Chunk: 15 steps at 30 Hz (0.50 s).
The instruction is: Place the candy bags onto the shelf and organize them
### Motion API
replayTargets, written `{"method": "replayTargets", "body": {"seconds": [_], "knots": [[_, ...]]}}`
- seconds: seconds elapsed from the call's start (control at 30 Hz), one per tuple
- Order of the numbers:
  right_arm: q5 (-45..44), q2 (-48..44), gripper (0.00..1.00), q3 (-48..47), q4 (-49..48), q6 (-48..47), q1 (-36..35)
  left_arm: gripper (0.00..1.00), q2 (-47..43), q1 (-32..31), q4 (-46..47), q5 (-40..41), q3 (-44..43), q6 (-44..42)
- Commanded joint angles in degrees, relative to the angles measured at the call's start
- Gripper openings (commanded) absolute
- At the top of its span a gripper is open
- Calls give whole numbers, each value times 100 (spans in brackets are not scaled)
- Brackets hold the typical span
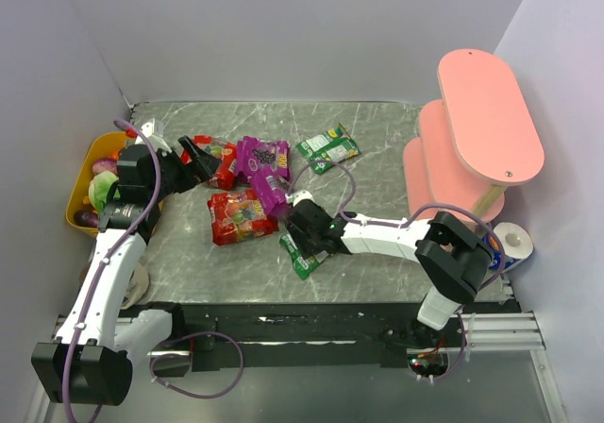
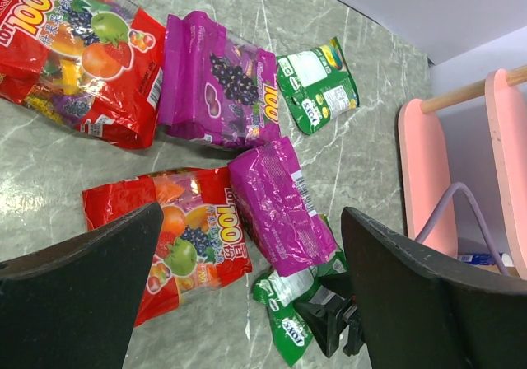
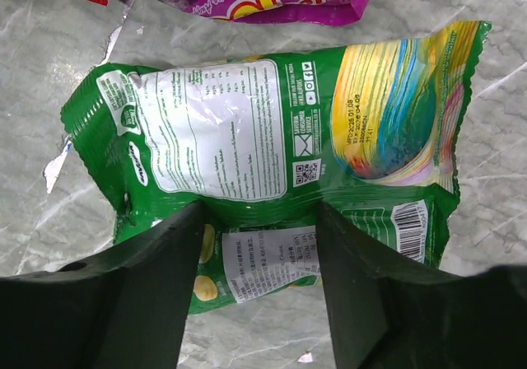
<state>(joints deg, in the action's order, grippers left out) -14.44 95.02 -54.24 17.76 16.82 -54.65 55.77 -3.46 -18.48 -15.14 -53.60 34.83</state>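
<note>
Candy bags are all lying on the grey marbled table [image 1: 377,126], six of them, clustered left of centre. I am seeing the far red bag [image 1: 209,149], the far purple bag [image 1: 261,156] and the far green bag [image 1: 327,147] strung in a row toward the back. The near red bag [image 1: 238,217], the near purple bag [image 1: 269,194] and the near green bag [image 1: 304,261] are sitting closer to me. From the left wrist, the near purple bag is touching the near red one and overlapping the top of the near green one.

I am holding the right gripper [image 3: 259,212] down over the near green bag [image 3: 272,130], which is lying printed-back up. Its fingers [image 3: 140,303] are standing partly apart, over the bag's middle. I cannot tell whether they are pinching the foil or only resting on it.

I am keeping the left gripper [image 2: 251,212] spread wide with nothing between its fingers, hovering by the far red bag. The shelf [image 1: 491,111] is standing at the right edge, well apart from the bags. A yellow bowl [image 1: 77,196] is sitting at the left wall.
</note>
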Motion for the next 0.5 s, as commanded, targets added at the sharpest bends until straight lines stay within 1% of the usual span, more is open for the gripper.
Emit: {"method": "replayTargets", "body": {"seconds": [0.0, 0.03, 0.13, 0.3, 0.37, 0.47], "knots": [[-59, -203, 73, 159, 228, 59, -80, 96, -40, 4, 73, -16, -80, -73], [-103, -325, 82, 142, 219, 24, -124, 96, -31, 4, 73, -24, -63, -64], [-340, -449, 90, 46, 280, -91, -379, 96, -31, 4, 55, -33, -36, -46], [-893, -170, 93, -227, 404, 84, -906, 96, -119, 4, -50, -7, -27, -29], [-1043, -11, 93, -324, 456, 190, -1082, 96, -189, 4, -103, 28, -10, -46], [-1491, 323, 92, -578, 509, 400, -1267, 96, -303, 4, -244, 72, -27, -73]]}}
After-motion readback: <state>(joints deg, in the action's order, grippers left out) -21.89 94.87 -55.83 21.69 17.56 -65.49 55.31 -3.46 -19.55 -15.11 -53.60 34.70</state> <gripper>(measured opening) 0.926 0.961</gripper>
